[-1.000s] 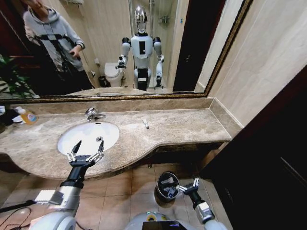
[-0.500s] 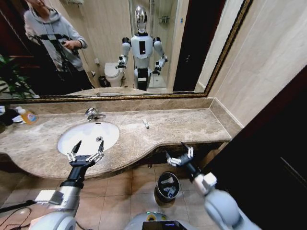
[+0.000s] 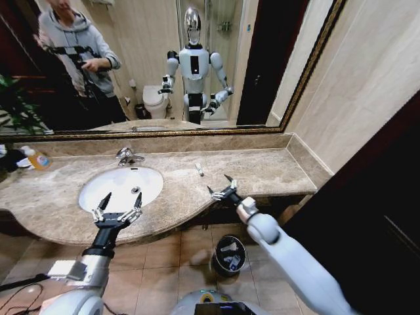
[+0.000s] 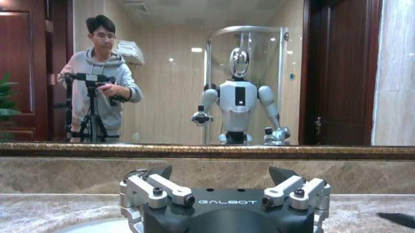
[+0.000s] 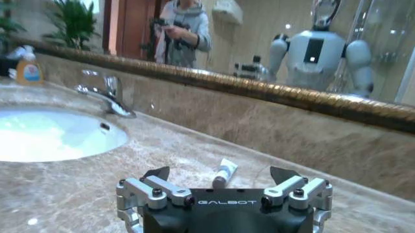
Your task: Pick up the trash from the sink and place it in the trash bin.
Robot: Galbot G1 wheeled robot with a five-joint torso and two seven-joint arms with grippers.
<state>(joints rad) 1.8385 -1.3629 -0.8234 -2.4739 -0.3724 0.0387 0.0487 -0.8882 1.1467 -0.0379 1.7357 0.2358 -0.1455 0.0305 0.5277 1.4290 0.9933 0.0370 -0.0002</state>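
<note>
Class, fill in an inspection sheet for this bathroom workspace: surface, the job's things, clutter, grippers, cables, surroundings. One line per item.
Surface: brown marble counter, dry-looking, mostly bare.
Job's things: white sink looks bare inside; small white tube lies on the counter beside it, apart from the basin; black trash bin on the floor holds scraps.
Clutter: bottle of orange liquid at the counter's far left.
Grippers: left gripper over the sink's front rim, jaws open, holding nothing; right gripper over the counter's front edge near the tube, jaws open, holding nothing.
Cables: a dark cable on the floor at the left.
Surroundings: wall mirror, chrome faucet, tiled floor.
</note>
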